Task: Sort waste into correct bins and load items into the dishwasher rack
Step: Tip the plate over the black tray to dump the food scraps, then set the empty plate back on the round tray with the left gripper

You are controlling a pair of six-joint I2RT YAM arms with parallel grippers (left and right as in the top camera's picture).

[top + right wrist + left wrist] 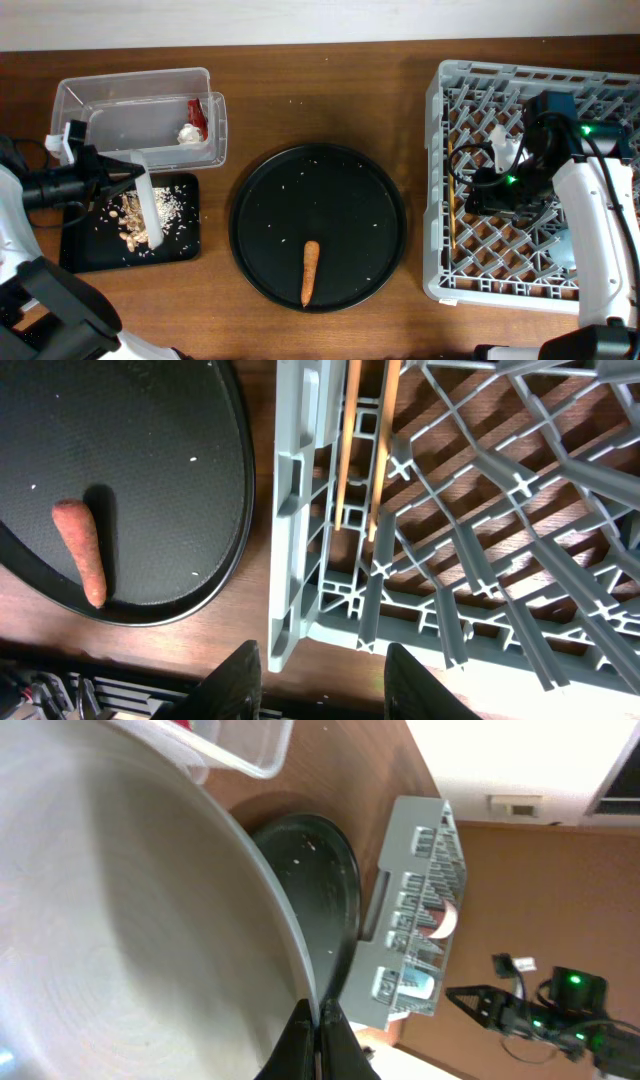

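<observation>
Where the right arm hangs over the table's right side sits the large square grey plastic lattice rack [590, 85], the biggest thing in view. The right gripper [325, 670] hovers above the rack's left side, its two fingers spread apart with nothing between them.

At the table's middle lies the big round black tray [350, 190], dotted with pale crumbs. Left of it, at the back, stands the clear rectangular plastic tub [120, 90], and in front of the tub lies the flat black rectangular tray [185, 245].

Over that flat tray the left gripper [126, 181] is clamped on the rim of the pale grey-white round plate [148, 205], which stands tipped up on edge and fills most of the left wrist view.

Inside the rack, a white-pinkish bowl [445, 920] stands on its side among the pegs, and a small light-blue cup [422, 984] sits near a corner. Two thin wooden chopsticks [347, 450] lie side by side in the rack, along its left wall.

An orange carrot [310, 272] rests on the near part of the round tray. Beige crumbly food scraps [128, 215] lie on the flat black tray, on both sides of the plate. Crumpled white paper [188, 133] and a small red wrapper [197, 112] sit touching in the tub's right end.
</observation>
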